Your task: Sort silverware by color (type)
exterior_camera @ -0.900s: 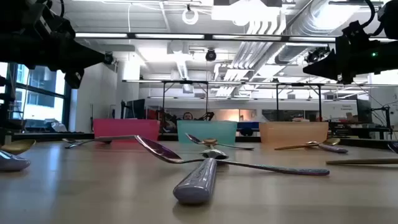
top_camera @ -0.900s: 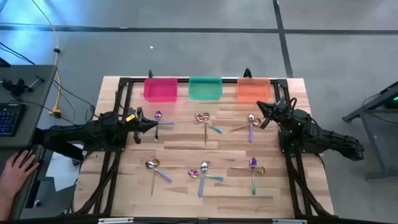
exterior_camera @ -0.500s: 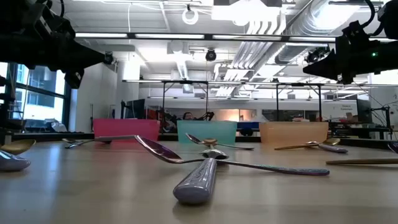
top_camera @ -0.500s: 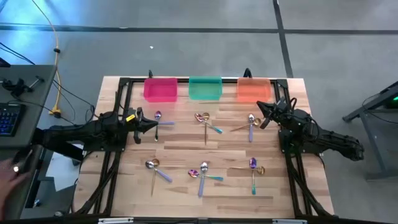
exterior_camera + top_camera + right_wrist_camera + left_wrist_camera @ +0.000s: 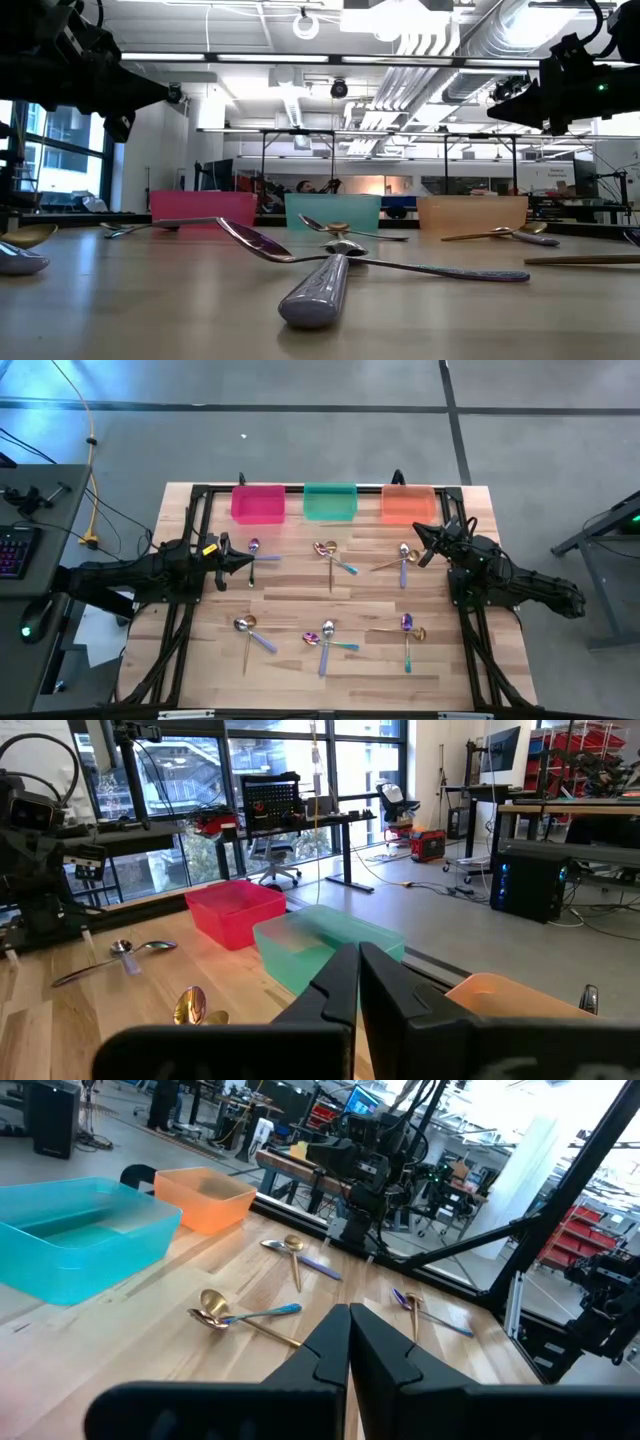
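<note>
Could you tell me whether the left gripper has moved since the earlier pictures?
No. The left gripper hovers at the same spot beside the spoon below the pink bin.

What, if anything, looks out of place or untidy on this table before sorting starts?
Nothing is damaged or spilled. The spoons lie in six crossed clusters, e.g. the centre-front one, with colours mixed together on the table. The pink bin, green bin and orange bin look empty. Left gripper and right gripper hold nothing, fingers closed.
</note>
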